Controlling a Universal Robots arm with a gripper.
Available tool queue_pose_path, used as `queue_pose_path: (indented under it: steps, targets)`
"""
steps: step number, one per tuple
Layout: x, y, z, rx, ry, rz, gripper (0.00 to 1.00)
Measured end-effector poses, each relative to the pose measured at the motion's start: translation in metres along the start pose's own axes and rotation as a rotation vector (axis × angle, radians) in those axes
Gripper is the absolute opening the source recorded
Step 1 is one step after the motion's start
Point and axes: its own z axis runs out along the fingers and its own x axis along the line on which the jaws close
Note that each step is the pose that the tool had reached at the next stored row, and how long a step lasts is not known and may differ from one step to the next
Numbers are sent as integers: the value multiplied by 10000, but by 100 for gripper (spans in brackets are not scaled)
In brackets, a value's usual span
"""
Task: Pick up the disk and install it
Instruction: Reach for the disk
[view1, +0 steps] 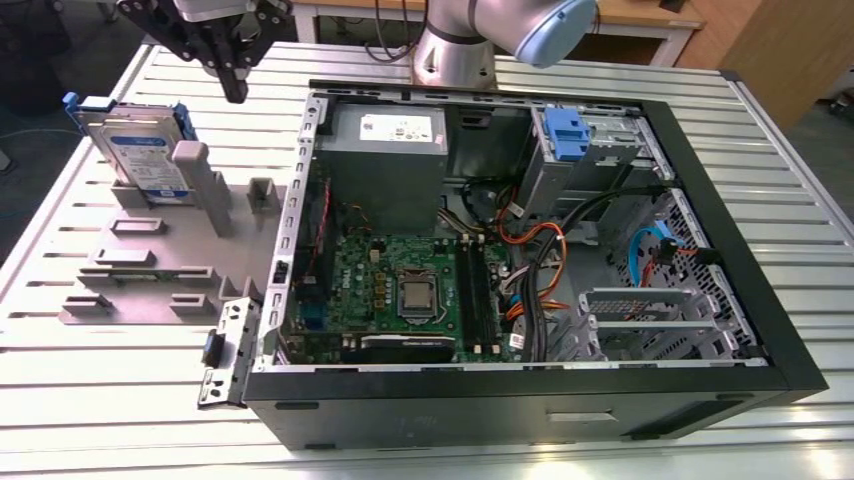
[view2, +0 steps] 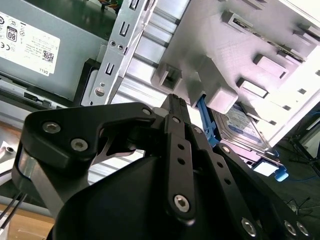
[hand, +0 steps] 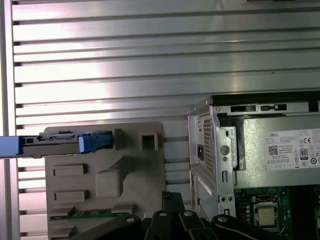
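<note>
Progress on the task stood at its very start: the flat silver hard disk (view1: 138, 150), with a white-and-blue label and a blue plastic carrier, stood on edge in a slot of the grey moulded fixture plate (view1: 147, 275). It was neither grasped nor installed. The plate lay on the slatted aluminium desk (view1: 120, 385), at the exterior view's left of the open black computer case (view1: 747, 230). The black gripper (view1: 236, 90) hung above the far end of the plate, near the disk but apart from it, and its jaws looked drawn together with nothing between them. By that reading both steps, the pick-up and the fitting, were left to do. Inside the case, a narrower blue plastic bracket (view1: 566, 130) sat in the drive cage at the far corner, beside the grey power supply (view1: 387, 135) and beyond the green motherboard (view1: 400, 285). The exterior view gave the whole layout, the disk's labelled face and the drive cage. The first wrist view looked straight down and showed the disk (hand: 55, 144) edge-on, as a thin bar across 1 end of the plate, which made clear that it stood upright. The second wrist view, looking past the gripper's linkage, caught the disk (view2: 245, 127) from behind the plate's raised posts.
</note>
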Motion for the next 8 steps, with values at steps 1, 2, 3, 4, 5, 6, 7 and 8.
queue_pose_path:
  steps: [1, 2, 3, 4, 5, 6, 7, 8]
  targets:
    - [3, 0, 0, 0, 0, 0, 11]
    - [7, -1, 0, 1, 0, 0, 11]
    - [11, -1, 0, 0, 0, 0, 11]
    - [15, -1, 1, 0, 0, 0, 11]
    - [18, -2, 1, 0, 0, 0, 11]
    - [21, -2, 1, 1, 0, 0, 11]
    - [25, -2, 1, 1, 1, 1, 11]
    - [29, -2, 1, 1, 1, 0, 11]
